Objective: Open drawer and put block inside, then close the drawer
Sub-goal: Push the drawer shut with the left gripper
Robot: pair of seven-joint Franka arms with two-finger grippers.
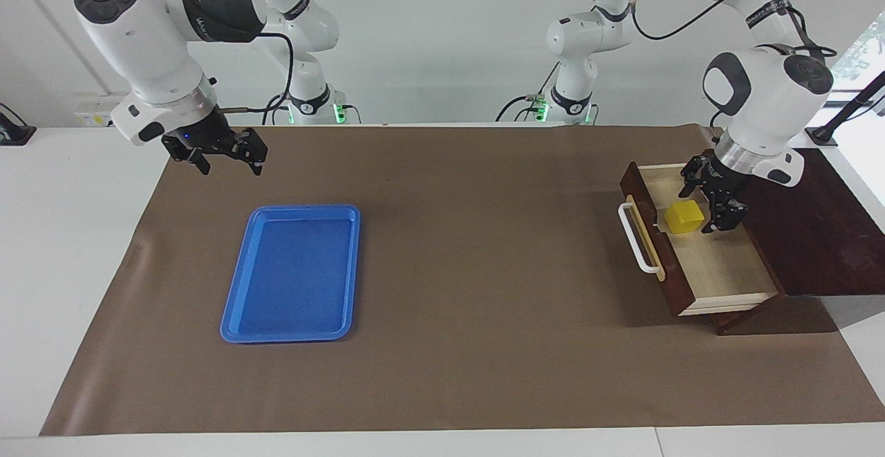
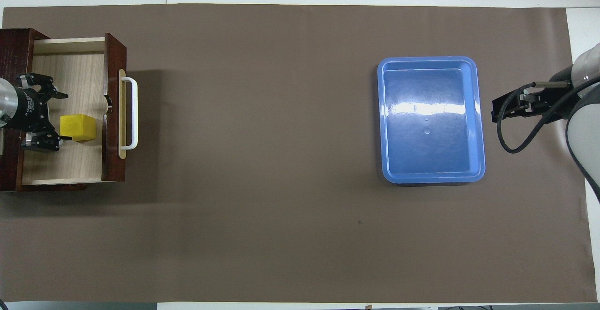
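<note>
Sitting inside the pulled-out drawer (image 1: 712, 263) at the left arm's end of the table: the block (image 1: 684, 216), a small bright yellow cube, resting flat on the pale wood floor close to the drawer's front panel. Showing in the overhead view as a square yellow top with a slightly darker side face, block (image 2: 78, 127) clear of the upper fingertip only, pale wood visible between them. Hanging just over the drawer (image 2: 70, 113) beside the block: left gripper (image 1: 712, 201), fingers spread wide and holding nothing. Revealing in the facing view what the overhead one hides: the left gripper (image 2: 44, 115) raised slightly above the drawer floor, its wrist pointing almost straight down. Showing more plainly from above: the white bar handle (image 2: 133, 113) on its tan strip, and the whole rectangle of the drawer's light interior.

Waiting over the brown mat near the right arm's end: right gripper (image 1: 225, 156), nearer the robots than the blue tray (image 1: 235, 319), fingers parted and empty in the facing view; only its dark body edge-on from above, right gripper (image 2: 508, 108) beside the blue tray (image 2: 476, 113).
</note>
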